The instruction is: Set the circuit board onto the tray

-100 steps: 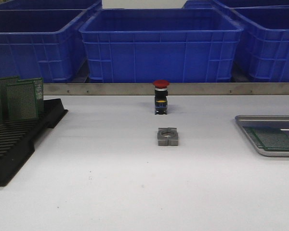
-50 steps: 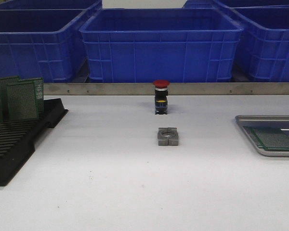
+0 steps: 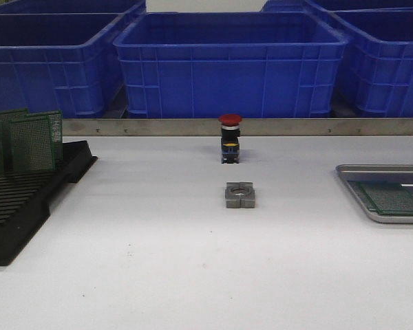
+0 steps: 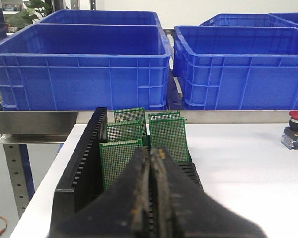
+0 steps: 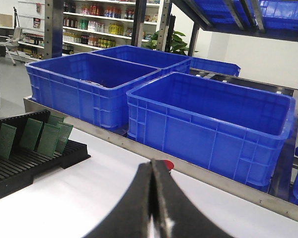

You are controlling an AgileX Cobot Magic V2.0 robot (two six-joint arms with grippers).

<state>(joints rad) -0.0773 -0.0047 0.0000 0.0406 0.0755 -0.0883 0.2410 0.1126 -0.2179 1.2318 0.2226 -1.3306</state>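
Observation:
The silver-grey tray (image 3: 372, 169) lies at the table's right edge, partly cut off by the frame. A green circuit board (image 3: 391, 199) lies flat on its floor. Several more green boards (image 3: 31, 143) stand in the black slotted rack (image 3: 27, 199) at the left. Neither gripper shows in the front view. In the left wrist view my left gripper (image 4: 152, 153) is shut and empty, close before the standing boards (image 4: 168, 136) in the rack (image 4: 84, 158). My right gripper (image 5: 152, 166) is shut and empty above the bare table; the tray is out of that view.
A red-capped push button (image 3: 230, 137) stands at mid-table, with a grey metal block (image 3: 239, 194) in front of it. Blue plastic bins (image 3: 230, 62) line the back behind a steel rail (image 3: 261, 126). The rack also shows in the right wrist view (image 5: 35, 158).

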